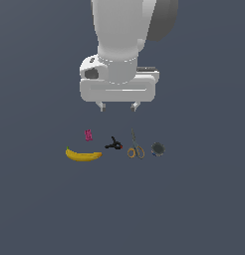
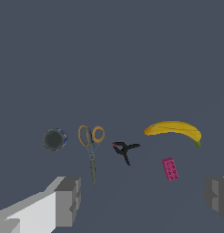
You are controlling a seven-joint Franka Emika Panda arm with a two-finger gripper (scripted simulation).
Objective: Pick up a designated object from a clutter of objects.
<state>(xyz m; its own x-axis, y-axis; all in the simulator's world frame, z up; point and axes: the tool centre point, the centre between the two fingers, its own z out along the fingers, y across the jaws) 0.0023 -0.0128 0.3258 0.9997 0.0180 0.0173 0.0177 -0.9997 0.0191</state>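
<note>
The white Panda gripper (image 1: 117, 106) hangs in the upper middle of the exterior frame, its two short grey fingertips spread wide apart and holding nothing, clear of the flat slate-grey floor (image 1: 194, 209). Below it, across the middle of that frame, five small items lie in a row, apart from one another: a curved yellow banana (image 1: 83, 155) at the left, a tiny pink block (image 1: 88, 135) just above it, a black clamp-like tool with a red tip (image 1: 114, 145), the small scissors with orange-yellow loop handles and thin grey blades (image 1: 135, 147) just right of centre, and a dark grey round disc (image 1: 158, 149) at the right.

The wrist view shows the same row in reverse order, and more clearly: the scissors (image 2: 91, 150) lie closed. Its lower corners show the grey fingertips (image 2: 68, 200) far apart.
</note>
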